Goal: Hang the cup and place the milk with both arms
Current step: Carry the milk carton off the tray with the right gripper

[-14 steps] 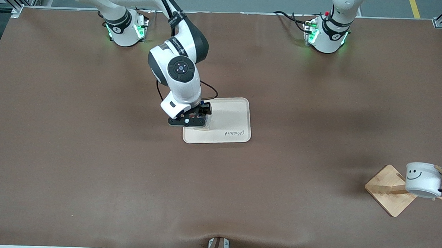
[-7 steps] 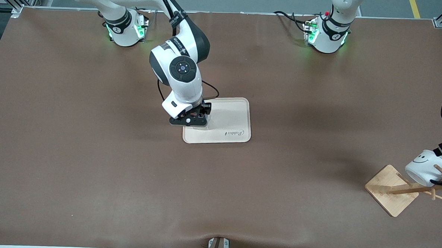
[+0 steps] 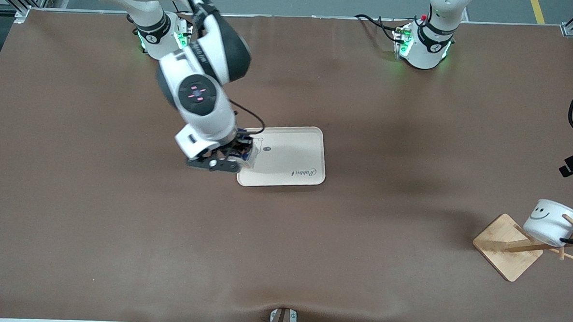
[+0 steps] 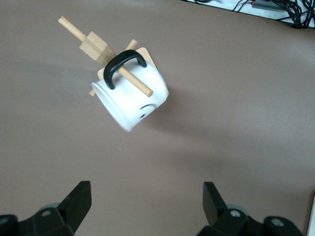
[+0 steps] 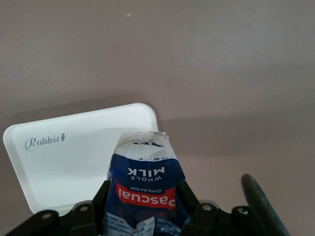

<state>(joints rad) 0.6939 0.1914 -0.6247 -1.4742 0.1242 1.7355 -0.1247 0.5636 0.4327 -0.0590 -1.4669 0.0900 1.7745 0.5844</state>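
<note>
The small white smiley mug (image 3: 550,222) hangs by its black handle on the wooden peg rack (image 3: 507,246) near the table's left-arm edge, released; the left gripper (image 4: 145,209) hovers above, spread empty. The right gripper (image 3: 229,157) clamps the dark blue milk carton (image 5: 146,191) over the beige tray's (image 3: 294,151) edge, mid-table, presumably just picked up from there.

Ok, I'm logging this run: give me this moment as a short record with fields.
cup: hanging by its handle on a peg of the wooden rack, released
left gripper: open, above the cup
milk: clamped in the right gripper, over the tray's edge
tray: mid-table, nothing standing on it
done: cup hung
left to do: set milk down
</note>
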